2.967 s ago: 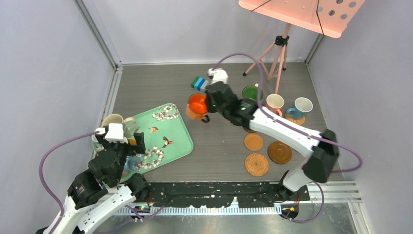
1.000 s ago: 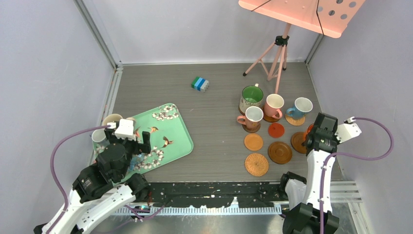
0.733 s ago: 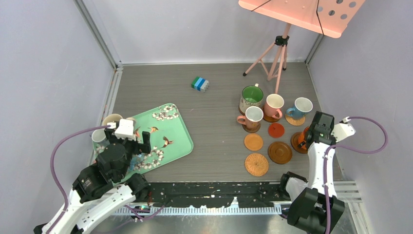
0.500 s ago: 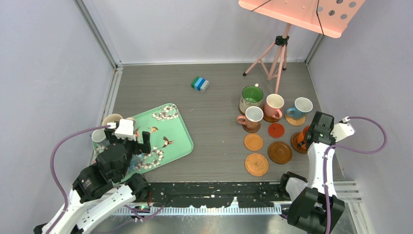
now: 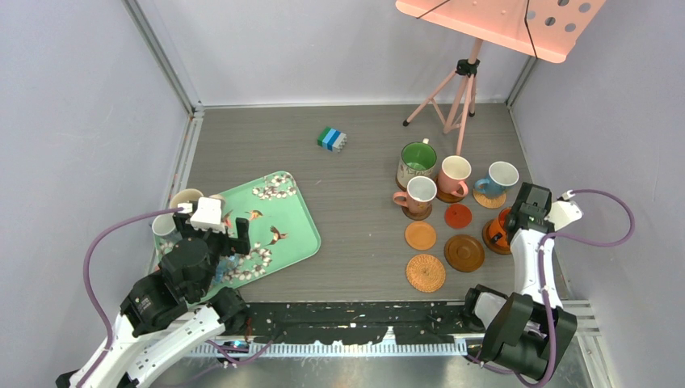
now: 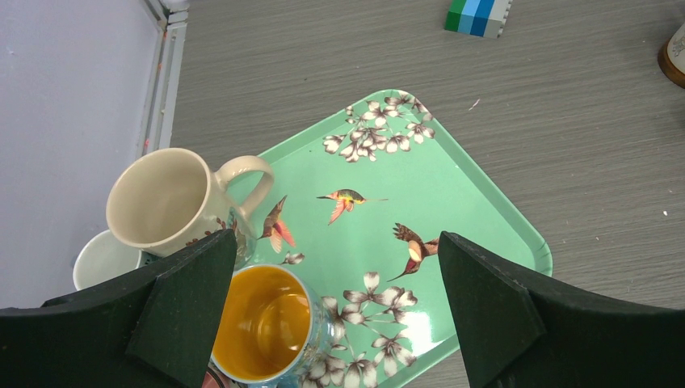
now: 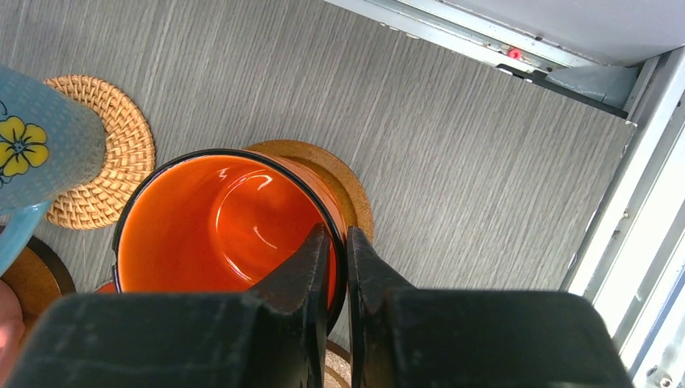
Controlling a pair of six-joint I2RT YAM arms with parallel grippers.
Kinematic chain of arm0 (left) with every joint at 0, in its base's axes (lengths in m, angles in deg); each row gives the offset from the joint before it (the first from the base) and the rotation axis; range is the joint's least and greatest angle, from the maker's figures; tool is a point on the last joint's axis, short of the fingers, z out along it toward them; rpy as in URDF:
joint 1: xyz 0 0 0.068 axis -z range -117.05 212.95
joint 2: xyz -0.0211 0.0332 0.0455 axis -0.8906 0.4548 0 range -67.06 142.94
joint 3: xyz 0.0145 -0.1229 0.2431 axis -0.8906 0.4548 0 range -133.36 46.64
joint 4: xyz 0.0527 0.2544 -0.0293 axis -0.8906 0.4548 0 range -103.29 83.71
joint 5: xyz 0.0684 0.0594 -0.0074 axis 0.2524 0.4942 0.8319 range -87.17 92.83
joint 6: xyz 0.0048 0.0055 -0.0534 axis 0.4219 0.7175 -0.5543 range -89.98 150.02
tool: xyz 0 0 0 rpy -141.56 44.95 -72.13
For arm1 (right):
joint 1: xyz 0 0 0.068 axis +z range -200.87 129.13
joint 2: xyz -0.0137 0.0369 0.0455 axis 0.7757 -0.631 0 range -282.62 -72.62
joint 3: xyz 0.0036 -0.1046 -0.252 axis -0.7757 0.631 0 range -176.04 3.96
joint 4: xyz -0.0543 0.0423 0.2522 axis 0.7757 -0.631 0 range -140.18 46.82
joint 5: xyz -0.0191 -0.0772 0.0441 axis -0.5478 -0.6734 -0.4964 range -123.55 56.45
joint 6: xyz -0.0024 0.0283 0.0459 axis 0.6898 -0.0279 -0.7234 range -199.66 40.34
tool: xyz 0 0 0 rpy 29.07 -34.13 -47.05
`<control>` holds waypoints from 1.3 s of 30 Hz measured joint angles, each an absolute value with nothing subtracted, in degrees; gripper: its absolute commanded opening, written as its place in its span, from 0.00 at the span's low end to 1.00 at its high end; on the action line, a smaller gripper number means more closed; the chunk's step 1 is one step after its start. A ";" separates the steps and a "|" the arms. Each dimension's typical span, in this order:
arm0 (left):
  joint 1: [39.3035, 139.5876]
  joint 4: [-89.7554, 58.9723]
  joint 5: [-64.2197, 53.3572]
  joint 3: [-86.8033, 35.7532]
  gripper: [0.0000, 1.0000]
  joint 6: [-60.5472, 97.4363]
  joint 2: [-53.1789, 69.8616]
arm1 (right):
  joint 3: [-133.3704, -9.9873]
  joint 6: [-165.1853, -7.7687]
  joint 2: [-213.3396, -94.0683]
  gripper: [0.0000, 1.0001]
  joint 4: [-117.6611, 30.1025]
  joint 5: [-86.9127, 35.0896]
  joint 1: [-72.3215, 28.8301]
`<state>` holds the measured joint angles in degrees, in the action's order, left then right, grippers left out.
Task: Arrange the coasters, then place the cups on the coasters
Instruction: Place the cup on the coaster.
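Grey wood-grain tabletop [image 5: 355,234] carries everything. At its right edge the right pincer [image 7: 338,242] is clenched on the rim of the orange-glazed mug [image 7: 222,226], one finger inside and one outside, holding it upright over a brown coaster [image 7: 339,182] (likely so it seats squarely). The left pincer [image 6: 335,307] hangs released above the mint-green floral tray [image 6: 452,186], over the yellow-inside mug [image 6: 262,323], probably ready for it.

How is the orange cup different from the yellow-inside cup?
The orange cup is orange inside; the yellow-inside cup is yellow inside. The orange cup sits over a brown coaster with the right gripper pinching its rim; the yellow-inside cup stands on the green tray, under the open left gripper. Both are upright and empty.
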<state>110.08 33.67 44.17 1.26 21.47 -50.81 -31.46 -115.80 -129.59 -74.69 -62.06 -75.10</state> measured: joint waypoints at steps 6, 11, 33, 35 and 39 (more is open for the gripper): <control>110.08 33.67 44.17 1.26 0.99 21.47 -50.81 | -31.46 -115.76 -130.80 0.19 -74.41 -62.04 -75.10; 110.08 33.67 44.17 1.26 0.99 21.47 -50.81 | -31.49 -115.82 -130.75 0.26 -74.43 -62.09 -75.10; 110.08 33.69 45.94 1.26 0.99 21.49 -50.68 | -45.12 -108.15 -122.14 0.53 -75.52 -47.53 -71.82; 110.08 33.69 46.77 1.26 0.99 21.47 -50.38 | -48.82 -107.06 -122.66 0.53 -75.94 -47.05 -65.70; 110.08 34.31 48.50 1.00 0.99 20.59 -48.17 | -52.93 -105.31 -122.66 0.52 -74.47 -43.90 -52.85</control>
<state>110.08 34.31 48.50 1.00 20.59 -48.17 -52.93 -105.31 -122.66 -74.47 -43.90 -52.85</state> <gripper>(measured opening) 0.992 0.530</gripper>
